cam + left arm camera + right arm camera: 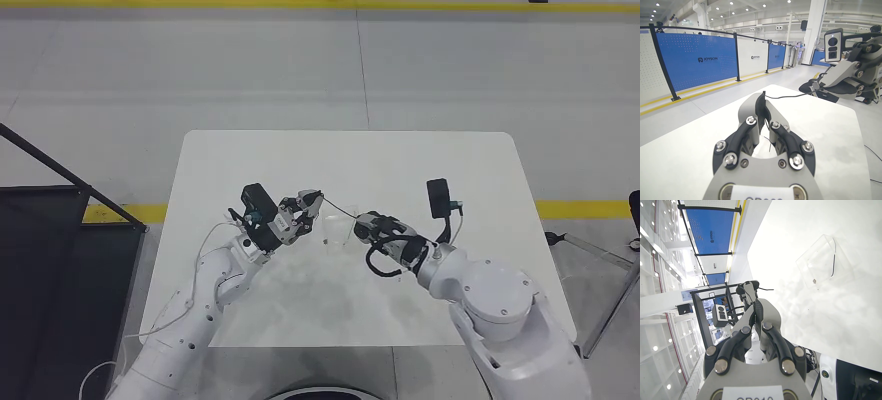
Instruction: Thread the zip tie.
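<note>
A thin black zip tie (338,206) spans the gap between my two grippers above the middle of the white table (450,170). My left gripper (763,102) is shut on one end, with the tie's head (764,92) poking out past its fingertips and a short piece hanging below the pads. From there the strap (791,96) runs across to my right gripper (822,85), which is shut on the other end. In the right wrist view the right gripper (757,303) is closed, and the left gripper (749,285) sits just beyond it.
A clear plastic tray (810,256) lies flat on the table under the grippers, with another black zip tie (833,262) in it. The same tray (335,232) shows faintly from above. Bare tabletop surrounds it. A black fence stands off the table's left side.
</note>
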Robot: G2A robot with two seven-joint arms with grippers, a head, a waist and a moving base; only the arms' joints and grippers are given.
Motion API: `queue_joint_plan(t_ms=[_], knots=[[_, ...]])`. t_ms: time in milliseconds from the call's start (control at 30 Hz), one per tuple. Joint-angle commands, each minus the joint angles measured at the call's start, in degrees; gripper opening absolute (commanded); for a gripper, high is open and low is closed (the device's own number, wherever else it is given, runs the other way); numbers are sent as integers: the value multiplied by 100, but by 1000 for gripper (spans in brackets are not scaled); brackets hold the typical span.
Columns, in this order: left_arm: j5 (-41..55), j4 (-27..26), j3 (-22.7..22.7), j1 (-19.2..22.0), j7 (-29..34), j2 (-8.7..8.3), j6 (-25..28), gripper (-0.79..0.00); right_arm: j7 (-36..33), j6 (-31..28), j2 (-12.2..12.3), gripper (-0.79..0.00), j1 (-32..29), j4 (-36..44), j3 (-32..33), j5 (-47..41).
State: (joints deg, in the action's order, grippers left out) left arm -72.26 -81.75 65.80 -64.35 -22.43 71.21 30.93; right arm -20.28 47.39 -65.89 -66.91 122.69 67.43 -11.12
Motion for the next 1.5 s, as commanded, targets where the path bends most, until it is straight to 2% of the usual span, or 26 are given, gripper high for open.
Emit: queue_joint_plan(t_ms=[0,1467], knots=[[-1,1,1,1,1,1,1,-785,1,-6,-1,-785,-6,1,6,-6],[6,27,27,13,20,26,23,-785,-28,87,-19,-785,62,-44,-8,-12]])
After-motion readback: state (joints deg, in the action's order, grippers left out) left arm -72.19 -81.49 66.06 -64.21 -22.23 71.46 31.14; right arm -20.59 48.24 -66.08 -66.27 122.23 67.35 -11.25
